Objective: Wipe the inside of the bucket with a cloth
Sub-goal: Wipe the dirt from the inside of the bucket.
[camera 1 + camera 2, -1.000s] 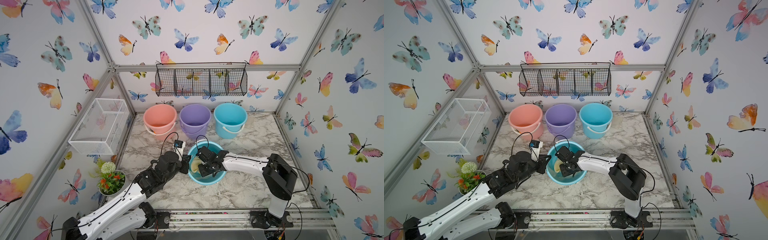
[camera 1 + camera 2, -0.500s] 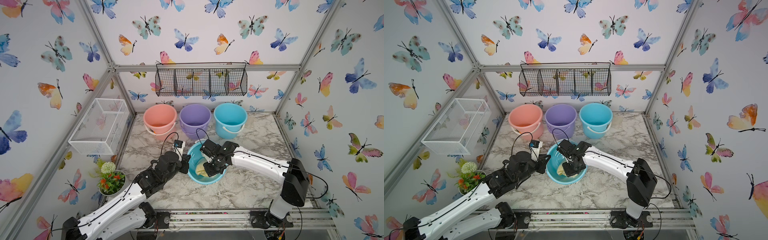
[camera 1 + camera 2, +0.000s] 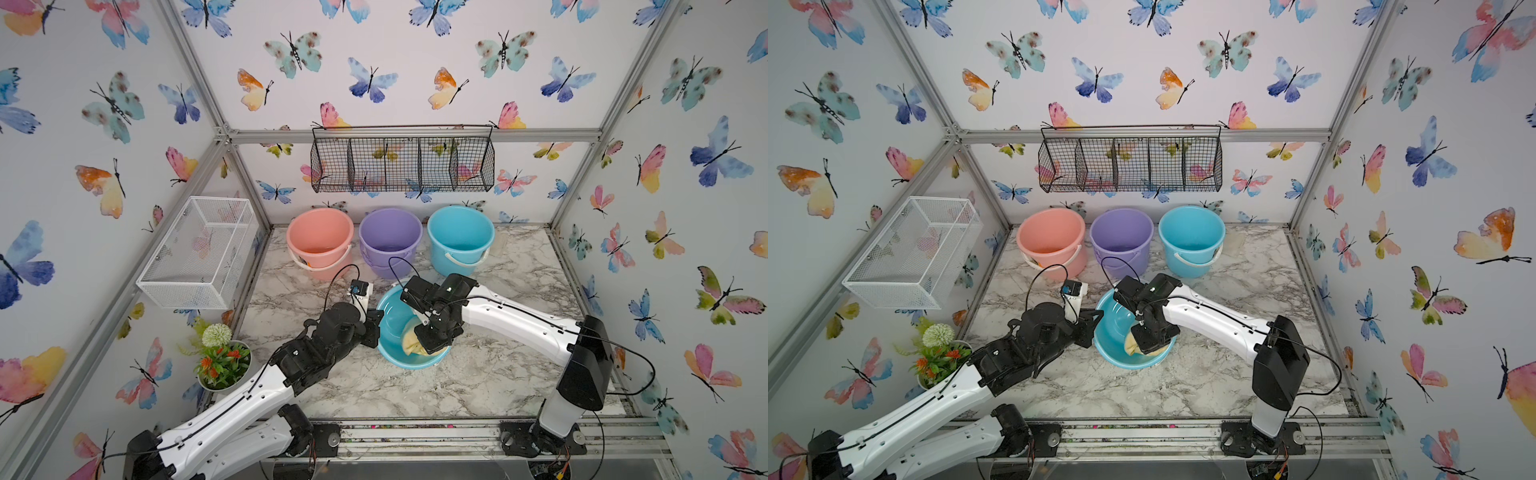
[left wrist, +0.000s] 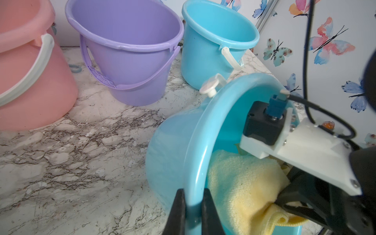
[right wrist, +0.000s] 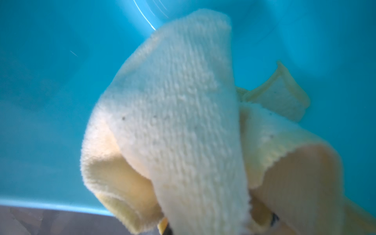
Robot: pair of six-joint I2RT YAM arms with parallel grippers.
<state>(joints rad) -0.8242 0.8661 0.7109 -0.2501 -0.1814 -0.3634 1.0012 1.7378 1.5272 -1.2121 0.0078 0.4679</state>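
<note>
Bucket: small blue bucket [image 3: 388, 309] at table centre, tipped, with its mouth turned toward 3 o'clock, the right arm's side.
Left gripper [image 4: 193, 193]: clenched on the bucket rim at its 9 o'clock edge, one finger inside and one outside.
Right gripper [image 3: 434, 337]: closed tight on the cloth, reaching in from 2 o'clock.
Cloth [image 5: 173, 101]: inside the bucket, bunched at 5 o'clock.
Key relation: bare wall shows from 7 round to 12 o'clock of the cloth. The next sweep likely heads that way, and only the right arm is free to make it.
Hidden: right fingertips are buried in folds. Cloth-to-wall contact is unclear because the right wrist view is blurred.
</note>
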